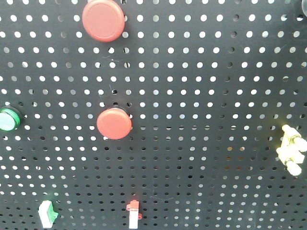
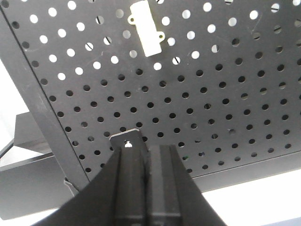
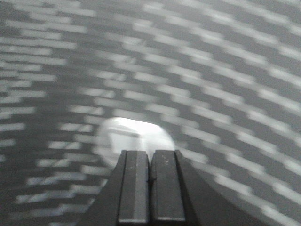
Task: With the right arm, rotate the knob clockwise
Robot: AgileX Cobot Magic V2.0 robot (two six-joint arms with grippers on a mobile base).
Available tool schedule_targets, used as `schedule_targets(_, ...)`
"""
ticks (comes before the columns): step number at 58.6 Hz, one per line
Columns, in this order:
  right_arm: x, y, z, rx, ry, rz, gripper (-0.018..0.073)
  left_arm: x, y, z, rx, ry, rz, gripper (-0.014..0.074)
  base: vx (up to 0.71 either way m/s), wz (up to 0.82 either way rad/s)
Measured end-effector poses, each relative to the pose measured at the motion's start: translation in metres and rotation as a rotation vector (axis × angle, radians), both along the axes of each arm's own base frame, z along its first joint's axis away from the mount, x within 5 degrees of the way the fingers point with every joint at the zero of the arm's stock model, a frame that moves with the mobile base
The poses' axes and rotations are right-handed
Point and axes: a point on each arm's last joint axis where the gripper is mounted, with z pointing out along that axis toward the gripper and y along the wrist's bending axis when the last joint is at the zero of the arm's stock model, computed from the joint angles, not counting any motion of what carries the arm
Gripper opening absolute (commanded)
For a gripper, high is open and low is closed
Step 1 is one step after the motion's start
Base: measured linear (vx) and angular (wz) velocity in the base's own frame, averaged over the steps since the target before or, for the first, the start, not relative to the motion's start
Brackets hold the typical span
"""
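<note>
Right claw: fingers pressed together and holding nothing, seen in its wrist view just short of a pale blob on the pegboard; the blob is too blurred to name, though I judge it may be the knob; left claw likewise closed and empty, low before the board's bottom edge. Progress: nothing is turned as far as the pictures show; my right fingers have yet to part, close round the knob and twist clockwise, so the whole task is left. Front view: neither claw appears; it alone gives the layout, with a large red button at the top edge, a smaller red button near the middle, a green button at the left edge, a white-and-green switch and a red-and-white switch toward the bottom edge, and a pale yellow fitting at the right edge; that fitting is the likeliest knob in my judgement, though I cannot be sure. Left wrist view: crisp holes and a white bracket near the top edge, detail that the smeared right wrist view lacks.
</note>
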Motion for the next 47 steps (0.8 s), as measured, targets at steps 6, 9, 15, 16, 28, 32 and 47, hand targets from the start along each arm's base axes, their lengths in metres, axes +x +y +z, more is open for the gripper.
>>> schedule_targets(6,-0.005,0.01,-0.005,-0.078,0.021,0.064,-0.0004,0.0,0.0,0.0,0.0,0.0,0.0,-0.0006,0.0,0.0)
schedule_targets(9,-0.006,0.012,-0.006,-0.115,0.016,0.075,-0.0004,0.0,0.0,0.0,0.0,0.0,0.0,-0.0006,0.0,0.0)
schedule_targets(15,-0.007,0.013,-0.007,-0.162,0.001,0.066,0.0004,0.0,0.0,0.0,0.0,0.0,0.0,-0.0006,0.0,0.0)
schedule_targets(16,-0.007,0.013,-0.008,-0.167,0.0,0.062,0.0009,0.0,0.0,0.0,0.0,0.0,0.0,-0.0006,0.0,0.0)
schedule_targets(28,-0.005,0.01,-0.009,-0.177,0.012,0.025,0.0126,0.0,0.0,0.0,0.0,0.0,0.0,-0.0006,0.0,0.0)
schedule_targets(32,-0.004,0.009,-0.01,-0.19,0.028,0.005,0.0181,0.0,0.0,0.0,0.0,0.0,0.0,-0.0006,0.0,0.0)
schedule_targets(47,-0.002,0.001,-0.002,-0.14,0.095,-0.062,0.0331,0.0,0.0,0.0,0.0,0.0,0.0,-0.0006,0.0,0.0)
